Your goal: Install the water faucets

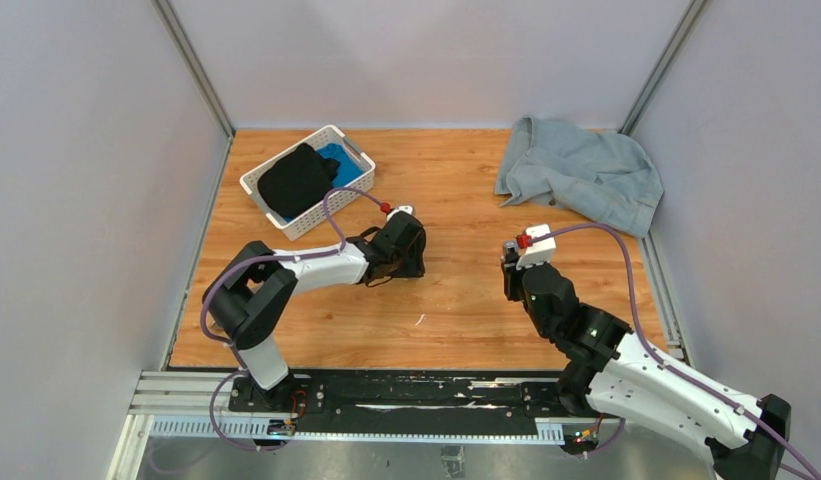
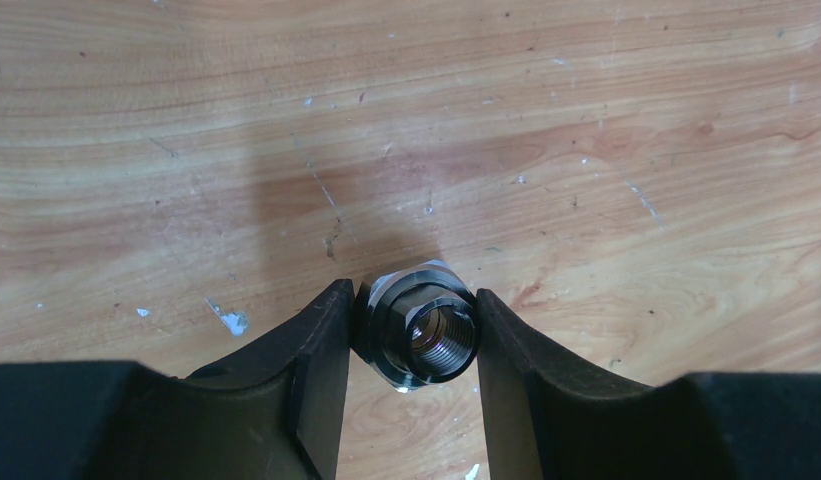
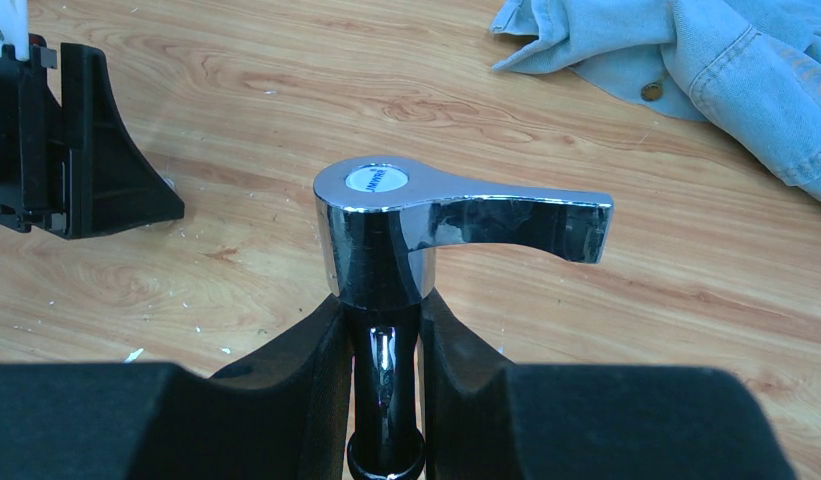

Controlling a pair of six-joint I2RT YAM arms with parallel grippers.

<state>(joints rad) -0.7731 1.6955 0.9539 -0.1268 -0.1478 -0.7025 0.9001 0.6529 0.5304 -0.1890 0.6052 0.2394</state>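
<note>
The scuffed wooden table (image 1: 456, 290) carried a white plastic basket (image 1: 326, 212) at its far left and a crumpled light-blue denim shirt (image 1: 576, 170) at its far right.

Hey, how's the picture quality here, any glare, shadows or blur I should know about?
Left wrist view: nut sharp, a soft dark shadow on the table behind it. Right wrist view: chrome tap shows bright streaks and mirrored reflections. Top view: even light, no glare, both parts too small to make out.
</note>
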